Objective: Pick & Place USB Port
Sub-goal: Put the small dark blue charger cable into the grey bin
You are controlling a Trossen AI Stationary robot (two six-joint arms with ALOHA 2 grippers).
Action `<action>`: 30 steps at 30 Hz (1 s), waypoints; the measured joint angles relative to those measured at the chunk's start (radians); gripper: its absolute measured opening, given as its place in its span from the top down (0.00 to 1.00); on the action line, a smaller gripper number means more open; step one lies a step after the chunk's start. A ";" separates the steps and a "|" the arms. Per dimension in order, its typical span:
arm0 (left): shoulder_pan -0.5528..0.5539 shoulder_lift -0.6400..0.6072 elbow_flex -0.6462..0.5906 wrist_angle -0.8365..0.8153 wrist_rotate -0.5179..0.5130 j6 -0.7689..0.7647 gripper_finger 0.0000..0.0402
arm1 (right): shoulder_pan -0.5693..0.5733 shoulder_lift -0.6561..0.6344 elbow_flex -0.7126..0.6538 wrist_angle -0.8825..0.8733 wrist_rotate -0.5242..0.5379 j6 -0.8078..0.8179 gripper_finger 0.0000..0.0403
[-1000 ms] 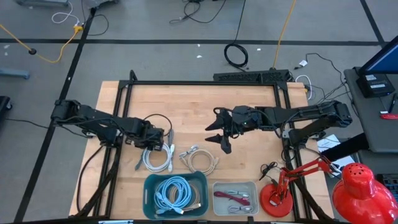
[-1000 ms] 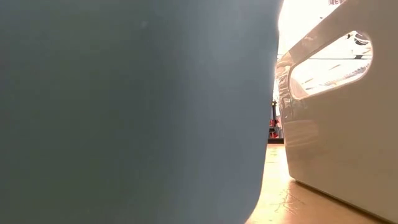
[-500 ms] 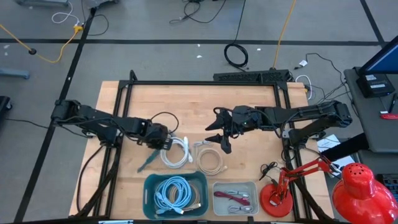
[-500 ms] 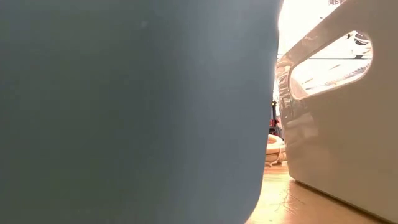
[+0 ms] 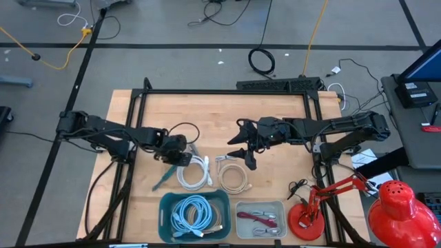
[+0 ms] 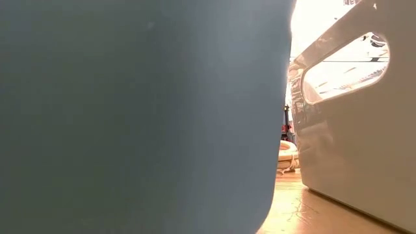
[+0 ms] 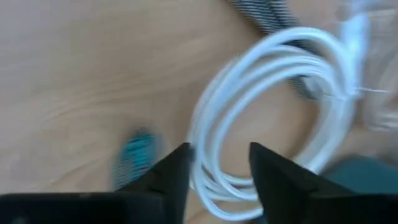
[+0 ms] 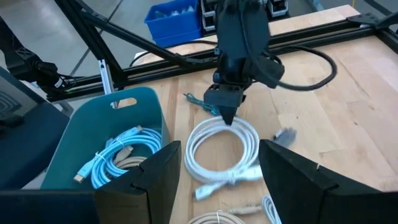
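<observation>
Patience pays: left hand [image 5: 185,158], fingers parted over the white cable coil [image 5: 195,171], has just let go of it (right hand [image 5: 242,143] waits released).

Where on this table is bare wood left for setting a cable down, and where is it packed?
Bare: the far strip of the table beyond both arms, and the near-left corner beside the teal bin. Crowded: the middle, where the left gripper, white cable coil, beige coil and open right gripper cluster, then bins.

Red lamp [image 5: 393,207], blue crate [image 8: 174,17], floor cables [image 5: 262,60].
</observation>
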 joint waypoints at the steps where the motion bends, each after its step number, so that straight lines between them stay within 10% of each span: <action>1: 0.006 0.000 0.001 0.036 0.014 0.005 0.53 | 0.000 0.000 0.000 0.000 0.000 -0.001 0.48; 7: -0.004 -0.010 0.068 -0.083 0.088 0.154 0.39 | 0.000 0.000 0.000 -0.004 0.000 -0.004 0.48; 14: -0.149 -0.020 0.158 -0.483 -0.190 0.210 0.41 | 0.000 0.000 0.000 -0.051 0.000 -0.004 0.48; 30: -0.426 0.093 -0.033 -0.230 -0.156 -0.109 0.42 | 0.000 0.000 0.000 -0.059 0.000 0.003 0.48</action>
